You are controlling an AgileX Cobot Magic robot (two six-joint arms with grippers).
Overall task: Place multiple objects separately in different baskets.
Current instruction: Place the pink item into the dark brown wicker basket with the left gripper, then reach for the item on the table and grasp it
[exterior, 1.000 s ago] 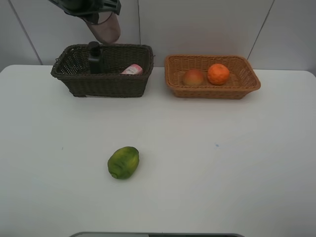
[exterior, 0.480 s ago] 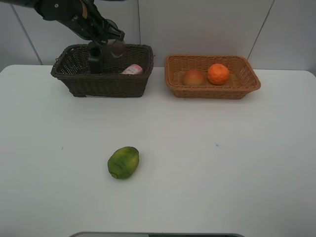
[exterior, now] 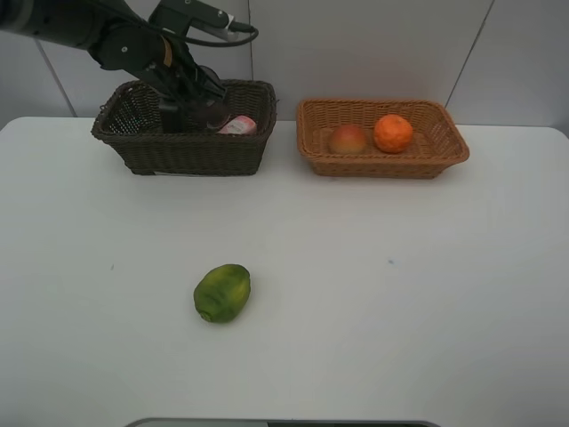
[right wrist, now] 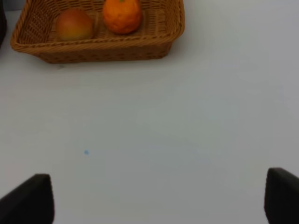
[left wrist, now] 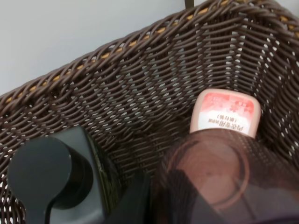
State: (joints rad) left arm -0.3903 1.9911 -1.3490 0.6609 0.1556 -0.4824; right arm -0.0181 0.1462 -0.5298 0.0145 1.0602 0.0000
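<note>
My left gripper reaches down into the dark brown basket, shut on the translucent purple cup. The cup hangs between the dark green pump bottle and the pink tube, which lies against the basket wall. The light tan basket holds the orange and the red-yellow fruit. A green fruit lies alone on the table, left of the middle. My right gripper is open over bare table in front of the tan basket.
The white table ends at a pale wall just behind both baskets. The left arm's dark links stretch over the dark basket's back left corner. A grey edge shows at the near side of the table.
The left arm has come down from above the dark basket, carrying the cup inside it beside the pump bottle. Nothing else has moved.
</note>
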